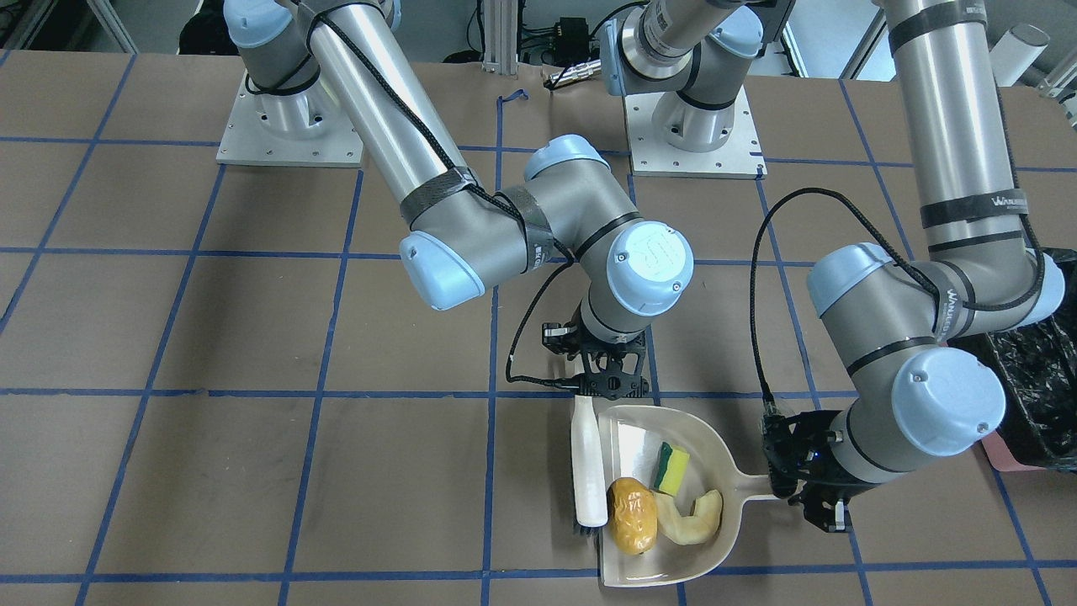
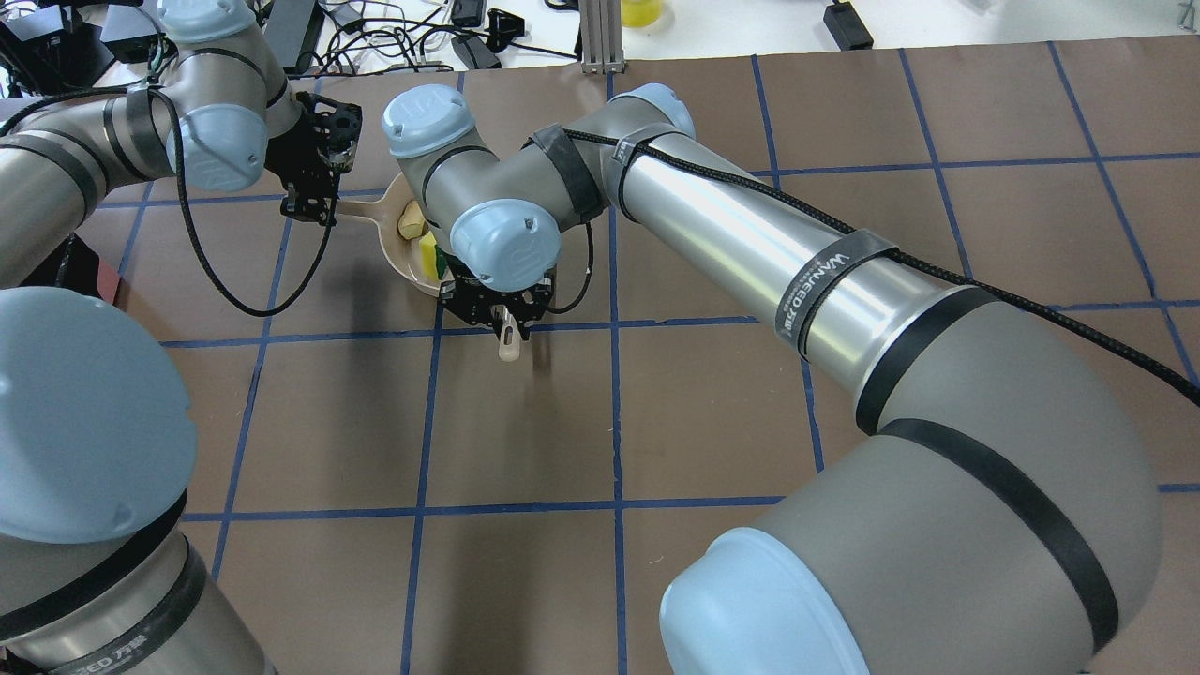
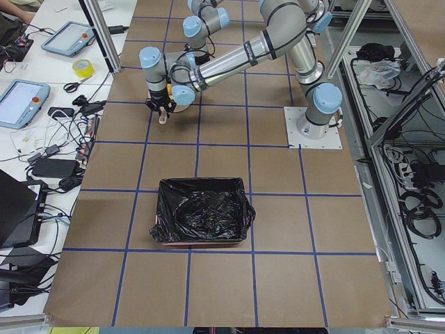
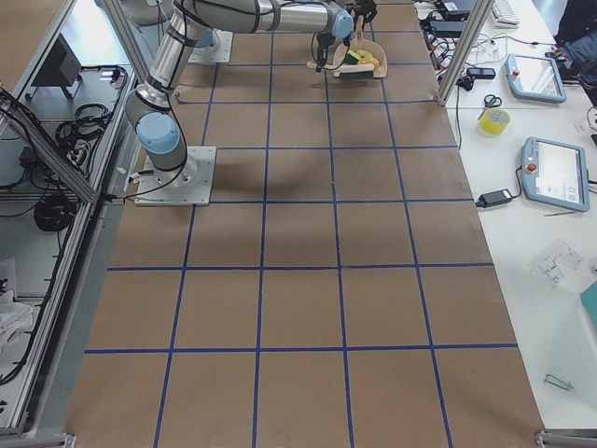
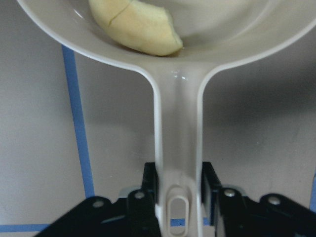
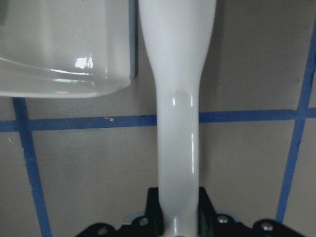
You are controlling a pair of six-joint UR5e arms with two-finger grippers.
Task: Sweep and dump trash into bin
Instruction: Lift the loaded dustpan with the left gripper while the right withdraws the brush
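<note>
Exterior front-facing view shows the left gripper (image 1: 795,495) clenched on the handle of the dustpan (image 1: 720,450), the bin (image 1: 1033,396) near behind it on the robot's left, the right gripper (image 1: 602,389) grasping the brush (image 1: 587,463).

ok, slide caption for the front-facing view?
Left jaws grip the dustpan, loaded with potato, sponge and crescent slice; right jaws hold the brush alongside.
</note>
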